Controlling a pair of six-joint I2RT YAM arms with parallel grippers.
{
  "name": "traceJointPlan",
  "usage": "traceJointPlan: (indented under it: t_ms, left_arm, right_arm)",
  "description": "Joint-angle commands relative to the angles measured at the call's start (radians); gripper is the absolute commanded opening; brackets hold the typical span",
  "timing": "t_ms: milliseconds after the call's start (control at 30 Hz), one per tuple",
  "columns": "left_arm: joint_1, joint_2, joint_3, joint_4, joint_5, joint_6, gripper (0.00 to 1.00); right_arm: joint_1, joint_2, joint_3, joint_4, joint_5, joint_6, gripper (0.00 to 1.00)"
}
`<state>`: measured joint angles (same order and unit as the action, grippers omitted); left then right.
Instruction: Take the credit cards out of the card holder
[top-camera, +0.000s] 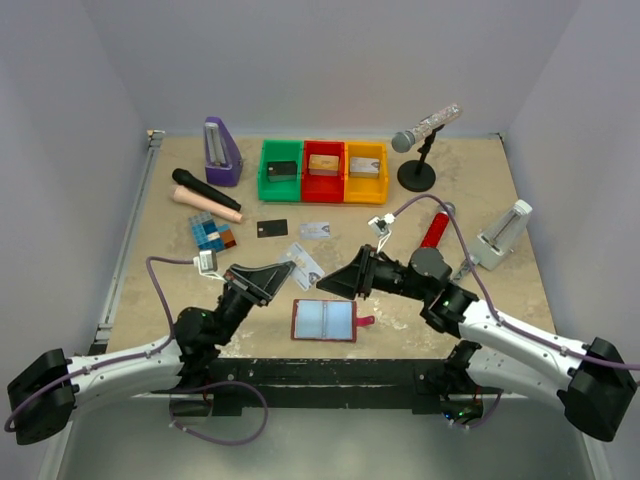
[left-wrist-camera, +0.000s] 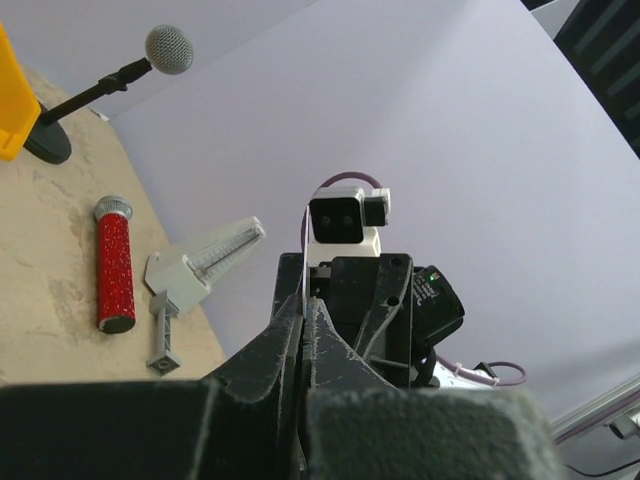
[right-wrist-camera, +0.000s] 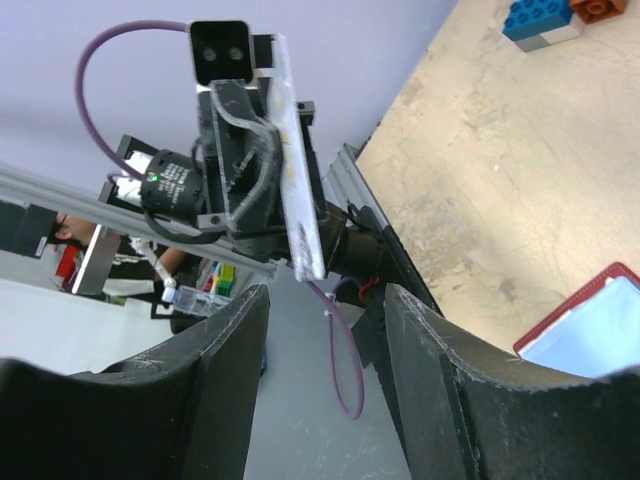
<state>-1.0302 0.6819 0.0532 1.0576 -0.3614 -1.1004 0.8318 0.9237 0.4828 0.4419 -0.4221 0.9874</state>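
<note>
Three open bins are set in a row at the far side of the table (top-camera: 470, 180). A black card (top-camera: 282, 169) is held in the green bin (top-camera: 267, 186), a tan card (top-camera: 323, 164) in the red bin (top-camera: 323, 148), and a grey card (top-camera: 366, 167) in the yellow bin (top-camera: 366, 149).

The card holder (top-camera: 325, 321) is laid open and flat at the near middle of the table, just in front of both grippers. Its long axis runs left to right, its pale bluish pockets are turned upward, and its snap tab (top-camera: 365, 321) points right. Whether any card is in the pockets cannot be told.

A silvery-grey card (top-camera: 303, 262) is pinched between the closed fingers of the left gripper (top-camera: 285, 268). It is held off the table and slantwise, and it is seen edge-on from the right wrist. The right gripper (right-wrist-camera: 326, 295) is held partly open, with nothing between its fingers, facing the left one.

A black card (top-camera: 272, 228) and another silvery-grey card (top-camera: 316, 230) are laid flat beyond the grippers, their long axes left to right.
</note>
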Motion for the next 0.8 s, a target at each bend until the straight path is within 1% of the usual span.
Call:
traceJointPlan:
  t_ms: [0, 133, 367, 433, 533, 567, 600, 667, 733, 767]
  left_arm:
    - [-0.005, 0.024, -0.038, 0.08, 0.019, -0.016, 0.0]
    - [-0.004, 0.031, -0.036, 0.087, 0.025, -0.019, 0.0]
    - [-0.004, 0.033, -0.036, 0.101, 0.035, -0.018, 0.0]
    - [-0.004, 0.031, -0.039, 0.097, 0.035, -0.016, 0.0]
    - [-0.004, 0.024, -0.041, 0.09, 0.042, -0.015, 0.0]
    - [-0.004, 0.019, -0.042, 0.088, 0.053, -0.007, 0.02]
    - [-0.004, 0.009, -0.042, 0.084, 0.073, 0.005, 0.14]
    - [-0.001, -0.033, -0.044, 0.058, 0.111, 0.031, 0.44]
    - [0.012, -0.102, -0.038, -0.026, 0.153, 0.051, 0.63]
    - [0.019, -0.152, -0.032, -0.097, 0.173, 0.057, 0.69]
  right_arm:
    - [0.001, 0.021, 0.072, 0.083, -0.029, 0.0, 0.54]
    - [0.001, 0.055, 0.099, 0.087, -0.053, 0.005, 0.5]
    - [0.001, 0.096, 0.105, 0.112, -0.075, 0.025, 0.35]
    - [0.001, 0.096, 0.103, 0.115, -0.078, 0.027, 0.26]
    - [0.001, 0.09, 0.106, 0.103, -0.096, 0.022, 0.09]
    - [0.001, 0.086, 0.106, 0.094, -0.107, 0.017, 0.05]
    - [0.001, 0.077, 0.103, 0.09, -0.116, 0.014, 0.0]
    - [-0.003, 0.055, 0.12, 0.06, -0.185, 0.001, 0.0]
    - [-0.01, 0.021, 0.167, -0.07, -0.25, -0.056, 0.0]
    - [-0.014, 0.006, 0.2, -0.156, -0.282, -0.094, 0.0]
